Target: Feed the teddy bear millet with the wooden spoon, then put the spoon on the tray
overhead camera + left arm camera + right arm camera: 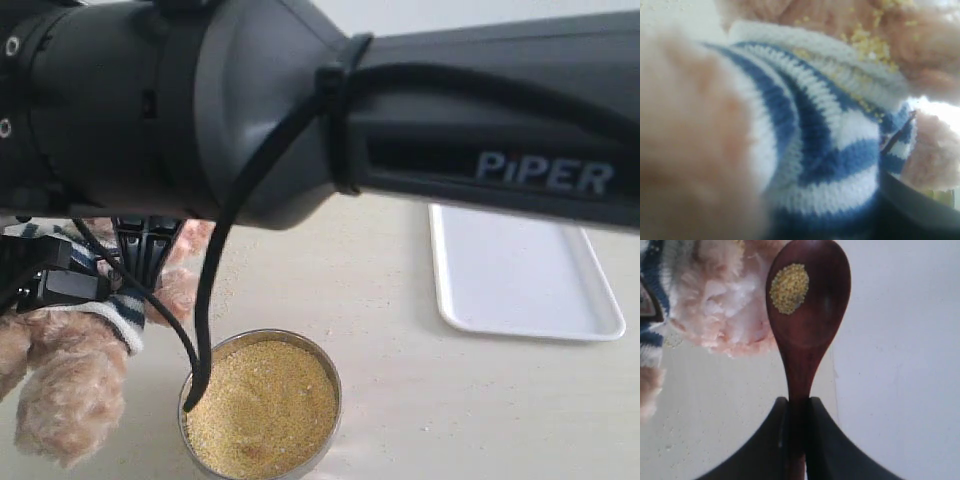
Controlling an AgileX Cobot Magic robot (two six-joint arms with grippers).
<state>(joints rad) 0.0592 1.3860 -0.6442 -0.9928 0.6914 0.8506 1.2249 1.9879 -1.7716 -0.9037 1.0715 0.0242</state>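
- Black fingers of the right claw [797, 407] are pressed together on the thin handle of the spoon [807, 315], pinching it.
- Its dark oval bowl faces the wrist camera with a small patch of millet [789, 288] in it.
- That bowl sits just beside the pale fur of the bear [725, 305]; I cannot tell whether they touch.
- Left claw [65, 280] is clamped on the bear's striped shirt, which fills the left wrist view, with loose grains on the collar.
- Bear's fluffy limbs hang low at the left of the exterior view.
- Metal bowl [337, 400], heaped with millet, stands on the table [400, 400] beside the bear.
- White tray [520, 270] lies well apart to the right, bare.
- Big black arm [300, 90] crosses the top of that view.
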